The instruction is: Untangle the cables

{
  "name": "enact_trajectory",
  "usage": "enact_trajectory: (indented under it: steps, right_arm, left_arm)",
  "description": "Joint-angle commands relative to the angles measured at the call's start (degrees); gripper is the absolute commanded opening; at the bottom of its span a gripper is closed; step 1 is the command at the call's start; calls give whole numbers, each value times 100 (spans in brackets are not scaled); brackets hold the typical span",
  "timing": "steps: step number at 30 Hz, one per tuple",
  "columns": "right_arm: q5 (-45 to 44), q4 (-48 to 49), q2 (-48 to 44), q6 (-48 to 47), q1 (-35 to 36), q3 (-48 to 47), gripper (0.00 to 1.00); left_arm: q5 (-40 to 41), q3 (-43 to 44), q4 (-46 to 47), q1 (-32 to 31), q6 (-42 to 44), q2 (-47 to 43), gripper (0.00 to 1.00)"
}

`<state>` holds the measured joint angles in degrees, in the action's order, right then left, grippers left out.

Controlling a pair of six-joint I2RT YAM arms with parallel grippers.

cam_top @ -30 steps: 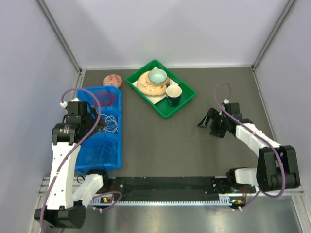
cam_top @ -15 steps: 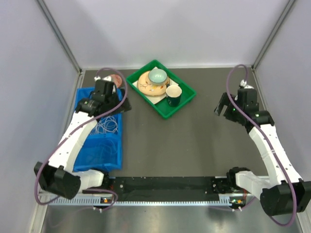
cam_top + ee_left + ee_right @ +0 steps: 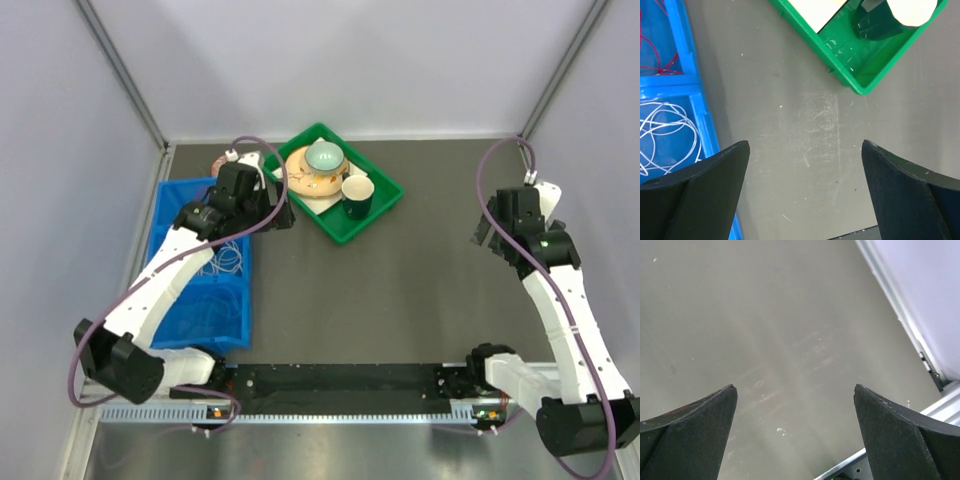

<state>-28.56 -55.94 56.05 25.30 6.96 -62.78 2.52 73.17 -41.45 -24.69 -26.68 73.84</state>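
The cables lie in a blue bin [image 3: 200, 310] on the left. A white cable [image 3: 226, 262] is looped in its middle compartment, also seen in the left wrist view as the white cable [image 3: 667, 131]. A red cable [image 3: 659, 56] lies in the compartment beyond the divider. My left gripper [image 3: 272, 212] hangs over bare table between the bin and a green tray, open, nothing between its jaws [image 3: 805, 145]. My right gripper [image 3: 487, 232] is far off at the right side, open and empty over bare table [image 3: 795, 387].
A green tray [image 3: 376, 213] at the back centre holds a plate, a pale bowl and a dark cup [image 3: 356, 193]; its corner [image 3: 860, 86] shows just ahead of my left fingers. A reddish disc [image 3: 221, 163] peeks out behind the left arm. The enclosure wall and metal rail [image 3: 900, 310] run close to the right gripper.
My left gripper has swung from above the blue bin to the table beside the green tray. The right gripper has moved right and back toward the wall. Both jaws have opened wider.
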Motion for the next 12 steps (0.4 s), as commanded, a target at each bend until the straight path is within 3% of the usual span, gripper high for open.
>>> enact_trajectory:
  steps: [1, 12]
  right_arm:
    - [-519, -48, -252, 203, 33, -261, 99]
    - [-519, 66, -191, 291, 25, -111, 98]
  left_arm:
    - [20, -381, 524, 8, 198, -563, 99]
    - [205, -593, 620, -1, 128, -766, 99]
